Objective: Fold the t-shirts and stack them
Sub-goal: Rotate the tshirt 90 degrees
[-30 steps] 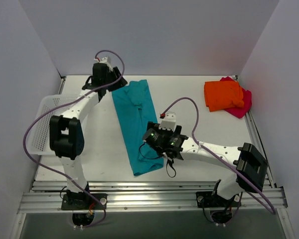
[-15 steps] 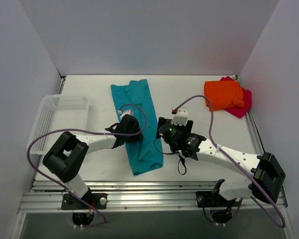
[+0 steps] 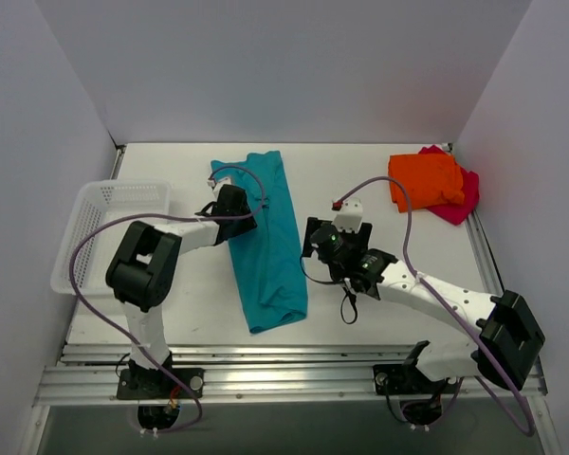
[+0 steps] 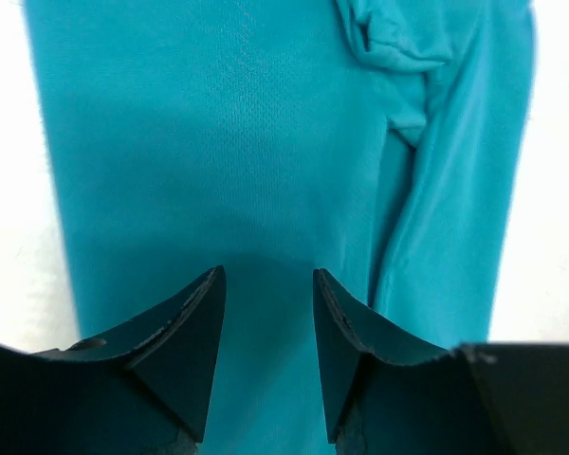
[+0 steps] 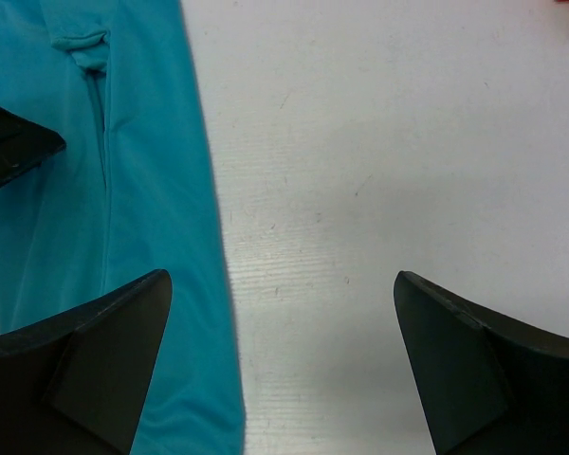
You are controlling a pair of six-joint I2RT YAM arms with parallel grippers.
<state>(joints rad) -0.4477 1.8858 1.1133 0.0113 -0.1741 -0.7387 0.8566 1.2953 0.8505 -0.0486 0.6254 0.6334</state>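
The teal-blue t-shirt [image 3: 270,251] lies folded lengthwise as a long strip in the middle of the table. My left gripper [image 3: 239,213] is low over its upper left part. In the left wrist view the gripper [image 4: 268,284] has its jaws a little apart with only teal cloth [image 4: 218,142] beneath them. My right gripper [image 3: 324,234] is wide open over bare table just right of the strip; the right wrist view shows the gripper [image 5: 280,289] beside the shirt's edge [image 5: 142,209]. The orange t-shirt [image 3: 424,180] lies folded on the magenta-pink one [image 3: 463,201] at the back right.
A white mesh basket [image 3: 104,227] stands at the table's left edge. Grey walls close in the left, back and right sides. The left gripper's black body [image 5: 9,142] shows at the left of the right wrist view.
My left gripper went from the shirt's far end down to its lower middle, then back up to its upper left part. My right gripper has moved right and back, off the shirt.
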